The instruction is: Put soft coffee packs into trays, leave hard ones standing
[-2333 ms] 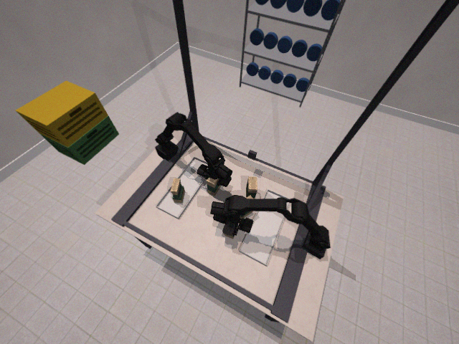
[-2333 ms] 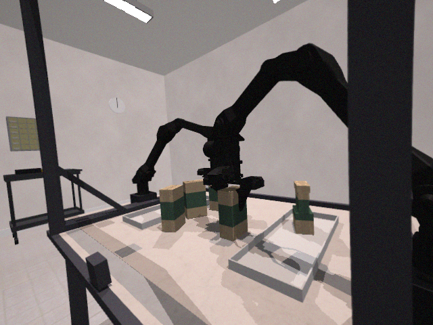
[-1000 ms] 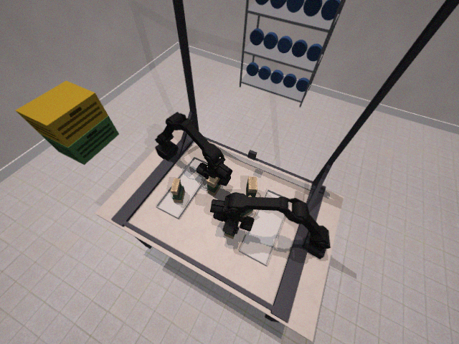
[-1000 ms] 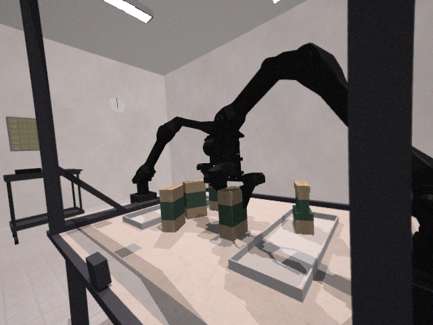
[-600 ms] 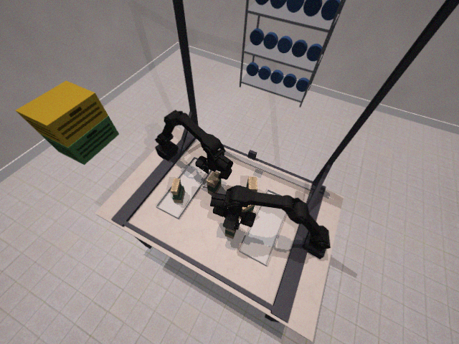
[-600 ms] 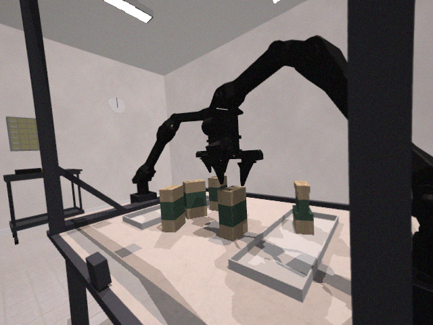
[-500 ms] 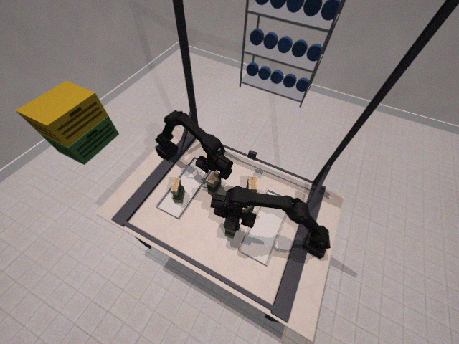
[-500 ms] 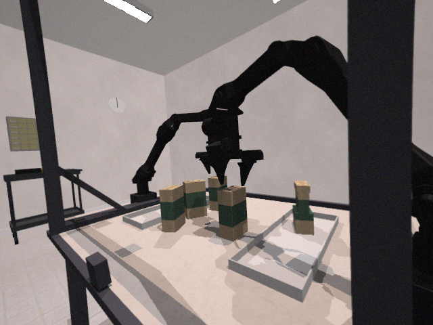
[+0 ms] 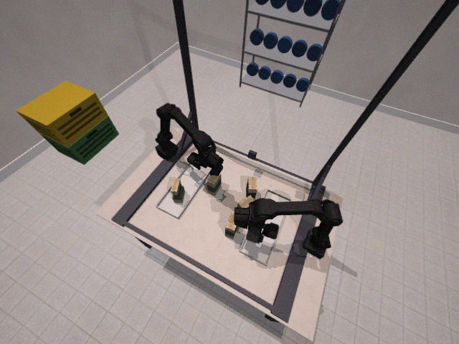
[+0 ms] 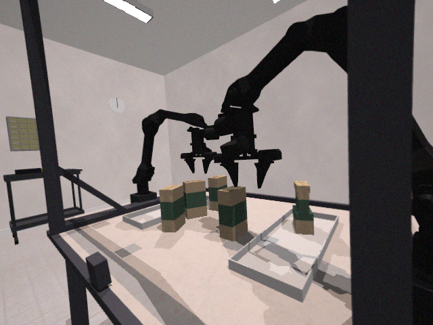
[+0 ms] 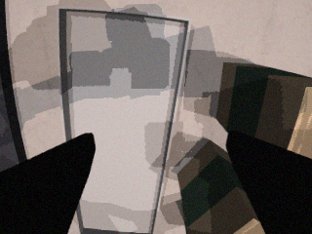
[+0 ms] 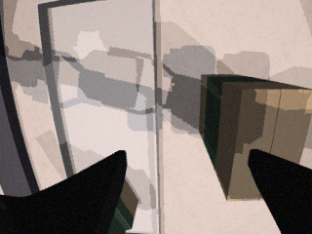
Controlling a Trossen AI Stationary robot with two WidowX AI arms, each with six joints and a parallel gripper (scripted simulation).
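Coffee in a pinch-waisted pack (image 9: 178, 193) (image 10: 302, 210) (image 12: 128, 214) stood upright inside the right arm's tray (image 9: 167, 213) (image 10: 265, 278) (image 12: 50, 73), the landmark here; its squeezed middle suggested a soft one, already delivered. Just outside that tray, a straight-sided pack (image 9: 214, 184) (image 10: 232, 213) (image 12: 244, 141) stood on the bench, below the right gripper (image 9: 216, 170) (image 10: 247, 187) (image 12: 187, 157), whose pincer was released and held nothing.

Across the bench from the landmark tray stood the near pack (image 9: 252, 185) (image 10: 172, 208), the middle pack (image 9: 246, 202) (image 10: 195, 200) and the far pack (image 9: 230, 226) (image 10: 217, 193). The left gripper (image 9: 252, 234) (image 10: 199, 172) (image 11: 162, 139) hung above their side, also spread and unloaded.

The step in hand seemed to be checking or finishing. If any brick remained untested, the next move called for a gentle squeeze on its broad faces; otherwise, both arms needed to withdraw without tipping anything.

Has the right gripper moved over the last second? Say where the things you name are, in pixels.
Yes: in the exterior view, the right gripper (image 9: 216, 173) (image 10: 247, 186) (image 12: 187, 157) rose from beside the near standing pack (image 9: 214, 184) (image 10: 232, 214) (image 12: 235, 141) to about its top.
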